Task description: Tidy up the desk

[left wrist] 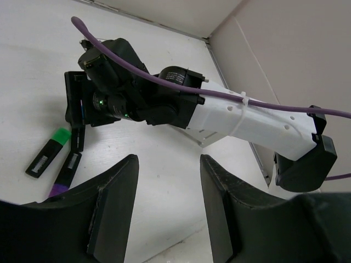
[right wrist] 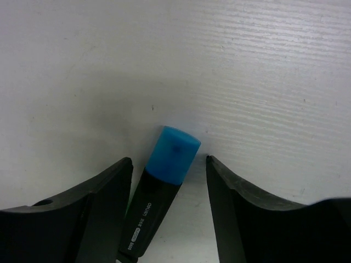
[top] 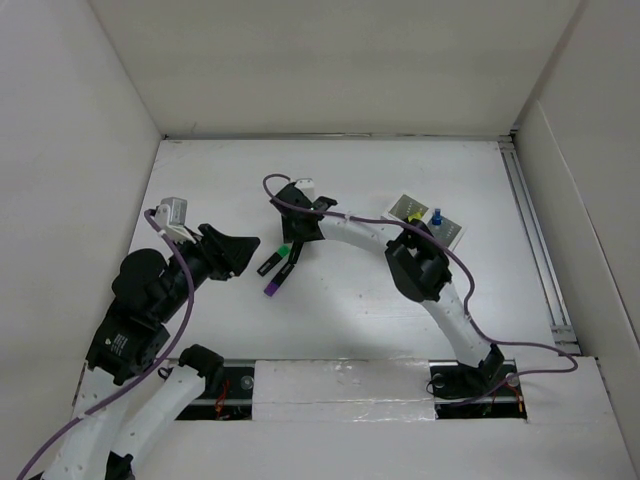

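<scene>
Right gripper (right wrist: 169, 160), lower centre: jaws stand wide astride the marker (right wrist: 156, 197) on the desk (right wrist: 247, 66), apparently aligned to grasp. Left gripper (left wrist: 169, 159): narrow, empty.

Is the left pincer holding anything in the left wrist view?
No, only the bare matte white desk shows in the gap between the jaws of the left pincer.

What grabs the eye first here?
The right gripper, reaching across the middle, stands open astride a blue-capped highlighter lying flat on the white desk. Just beside it lie a green-capped highlighter and a purple-capped highlighter, with the left gripper open and empty close by on the left. Further right sits a small white holder box with a blue item standing in it.
</scene>
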